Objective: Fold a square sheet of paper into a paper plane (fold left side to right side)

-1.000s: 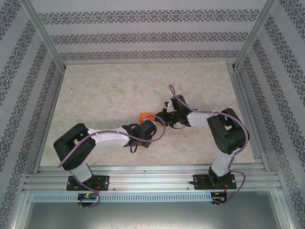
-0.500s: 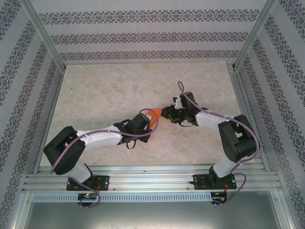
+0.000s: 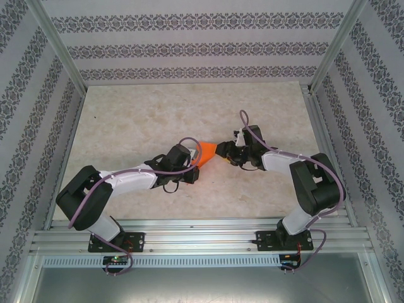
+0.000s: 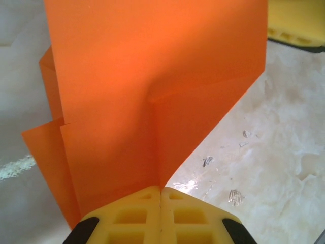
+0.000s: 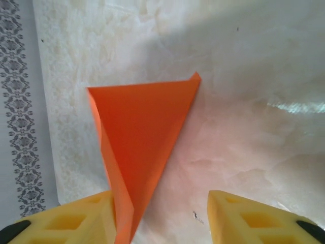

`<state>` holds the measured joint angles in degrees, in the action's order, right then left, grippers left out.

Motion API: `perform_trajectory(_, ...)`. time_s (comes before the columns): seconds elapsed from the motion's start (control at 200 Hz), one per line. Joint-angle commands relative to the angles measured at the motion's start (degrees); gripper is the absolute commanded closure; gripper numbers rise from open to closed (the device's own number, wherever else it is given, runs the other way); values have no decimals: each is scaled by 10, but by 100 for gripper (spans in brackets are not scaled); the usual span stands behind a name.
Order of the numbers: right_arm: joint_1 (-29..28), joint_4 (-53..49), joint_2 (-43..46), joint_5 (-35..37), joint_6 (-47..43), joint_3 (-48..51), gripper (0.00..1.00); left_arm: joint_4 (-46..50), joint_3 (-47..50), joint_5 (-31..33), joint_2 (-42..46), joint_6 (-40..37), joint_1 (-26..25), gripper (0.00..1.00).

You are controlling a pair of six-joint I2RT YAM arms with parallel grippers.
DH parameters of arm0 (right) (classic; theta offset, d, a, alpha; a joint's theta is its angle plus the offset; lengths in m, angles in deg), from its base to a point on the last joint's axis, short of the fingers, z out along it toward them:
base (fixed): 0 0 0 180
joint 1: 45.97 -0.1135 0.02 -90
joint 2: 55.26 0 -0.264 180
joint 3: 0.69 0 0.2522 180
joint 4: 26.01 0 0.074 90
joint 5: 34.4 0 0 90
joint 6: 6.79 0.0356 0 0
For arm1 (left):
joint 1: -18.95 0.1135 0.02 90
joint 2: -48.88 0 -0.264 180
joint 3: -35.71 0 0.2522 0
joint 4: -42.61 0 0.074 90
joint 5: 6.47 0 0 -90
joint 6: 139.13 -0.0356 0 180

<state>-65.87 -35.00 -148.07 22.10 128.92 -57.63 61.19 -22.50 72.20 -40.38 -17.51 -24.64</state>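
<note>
Arms reach in from the near edge of the pale marbled counter [image 3: 126, 113]. The left arm [image 3: 126, 180] starts at about 7 o'clock of the counter and stretches toward the middle. At its end the left claw [image 3: 196, 163] is fully closed. In the left wrist view the two yellow fingers [image 4: 132, 221] of this claw [image 4: 161, 203] press flat against each other at 6 o'clock, and the folded orange sheet comes out from between them. So the left claw grips the paper plane [image 3: 207, 152] by one edge.

The paper plane sits near the middle of the counter, between the two claws. From above it looks like a small orange wedge, the left claw at its 7 o'clock side and the right claw at its 3 o'clock side. Seen from the left wrist, the paper plane [image 4: 152, 76] rises toward 12 o'clock in layered flaps, with one crease running up from the fingers. I cannot tell if it touches the counter.

In the right wrist view the paper plane [image 5: 142, 127] is a triangle: the wide side at 12 o'clock, the narrow tip at 6 o'clock. The right claw [image 5: 161, 208] is partly open, its fingers clearly apart. The tip lies just beside the finger [image 5: 76, 218] at 7 o'clock; the other finger [image 5: 254, 218], at 5 o'clock, is apart from the paper. This claw [image 3: 221, 150] grips nothing. The right arm [image 3: 303, 183] goes back to 5 o'clock of the counter.
</note>
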Motion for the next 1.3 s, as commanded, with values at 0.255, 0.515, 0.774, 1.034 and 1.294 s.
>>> perform_trajectory(0.255, 24, 17, 73, 0, -14, 39, 60, -91, 14, -57, -13, 46, 12, 100)
perform_trajectory(0.515, -14, 130, -16, -4, 40, 46, 81, -190, 39, -123, -48, 131, 37, 100)
perform_trajectory(0.774, -29, 184, -78, -1, 58, 30, 77, -234, 66, -132, -59, 170, 57, 100)
perform_trajectory(1.034, -51, 189, -71, -3, 41, 35, 58, -251, 75, -149, -60, 183, 72, 100)
perform_trajectory(1.294, -75, 207, -94, -8, 55, 16, 59, -275, 73, -170, -79, 204, 84, 100)
